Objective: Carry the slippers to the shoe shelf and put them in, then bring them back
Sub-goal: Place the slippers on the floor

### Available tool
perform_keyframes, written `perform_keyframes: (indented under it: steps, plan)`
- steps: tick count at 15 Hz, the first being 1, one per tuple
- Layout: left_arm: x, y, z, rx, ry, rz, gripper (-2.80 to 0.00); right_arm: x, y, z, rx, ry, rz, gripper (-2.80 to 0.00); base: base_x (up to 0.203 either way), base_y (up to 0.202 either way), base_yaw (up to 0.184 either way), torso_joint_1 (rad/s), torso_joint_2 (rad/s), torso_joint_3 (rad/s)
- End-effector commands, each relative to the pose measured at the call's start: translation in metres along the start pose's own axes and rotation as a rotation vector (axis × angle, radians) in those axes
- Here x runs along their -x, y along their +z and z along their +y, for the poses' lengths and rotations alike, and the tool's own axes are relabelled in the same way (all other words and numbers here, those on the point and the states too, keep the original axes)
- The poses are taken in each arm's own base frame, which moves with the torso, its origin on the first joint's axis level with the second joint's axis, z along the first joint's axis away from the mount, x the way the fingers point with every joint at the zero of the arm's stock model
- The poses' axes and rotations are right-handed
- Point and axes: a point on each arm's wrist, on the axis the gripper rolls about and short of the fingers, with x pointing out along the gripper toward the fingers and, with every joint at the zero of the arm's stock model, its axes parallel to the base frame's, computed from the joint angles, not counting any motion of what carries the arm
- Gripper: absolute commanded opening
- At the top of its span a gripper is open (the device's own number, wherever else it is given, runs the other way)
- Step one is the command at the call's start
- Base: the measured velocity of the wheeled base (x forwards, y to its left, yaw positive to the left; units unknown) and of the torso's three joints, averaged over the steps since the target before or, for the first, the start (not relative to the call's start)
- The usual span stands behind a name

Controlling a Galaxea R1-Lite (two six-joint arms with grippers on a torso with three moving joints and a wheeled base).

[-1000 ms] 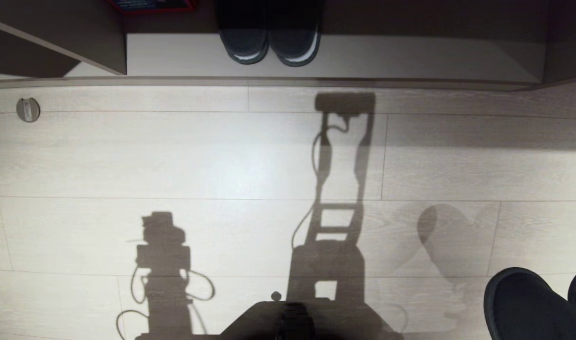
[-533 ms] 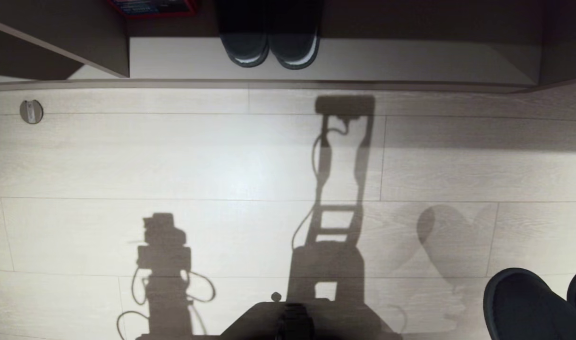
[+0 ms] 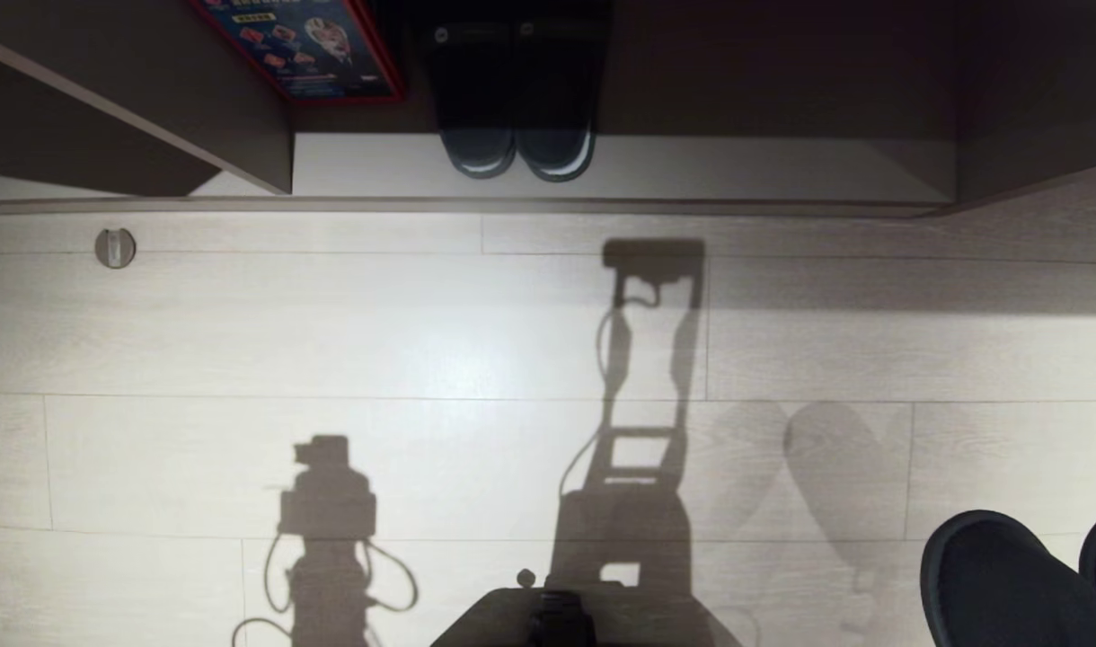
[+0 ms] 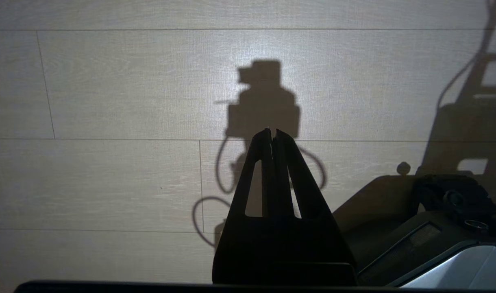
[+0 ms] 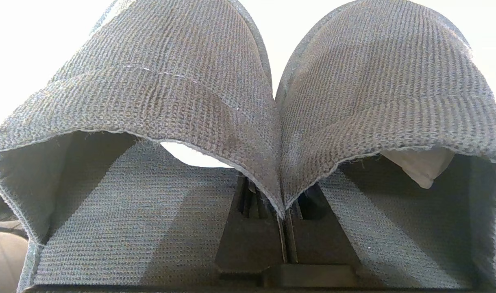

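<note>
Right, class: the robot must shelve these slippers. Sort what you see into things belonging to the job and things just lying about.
Belonging to the job:
- slippers, pinched together by the right pincer
- shoe shelf, ahead across the floor

Just lying about:
- dark closed-toe pair inside the shelf
- red-edged printed card
- round floor fitting
- left pincer, shut, empty

The slippers (image 5: 215, 93) are blue-grey knit with a fine ribbed weave. The floor (image 3: 422, 332) is pale wood-grain planks, and the shoe shelf (image 3: 692, 166) has a pale base board under dark brown walls. A dark closed-toe pair (image 3: 517, 144) shows white sole rims beside a red-edged printed box (image 3: 305, 45).
</note>
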Motion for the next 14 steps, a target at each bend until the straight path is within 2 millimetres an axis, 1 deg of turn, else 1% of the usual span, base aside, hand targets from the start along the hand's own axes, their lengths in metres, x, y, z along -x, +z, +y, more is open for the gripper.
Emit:
perform_keyframes:
  steps: [1,14]
  plan:
    - [-0.0001,0.0001,0.0,0.0,0.001,0.0,-2.8,-0.0003,-0.0003,0.0,0.0,0.001,0.003,-2.8,0.0,0.0,0.0,0.002,0.0,0.212]
    - [-0.0001,0.0001,0.0,0.0,0.0,0.0,-2.8,-0.0004,-0.0003,0.0,-0.003,0.001,0.005,-2.8,0.0,0.0,0.0,0.0,0.0,0.203]
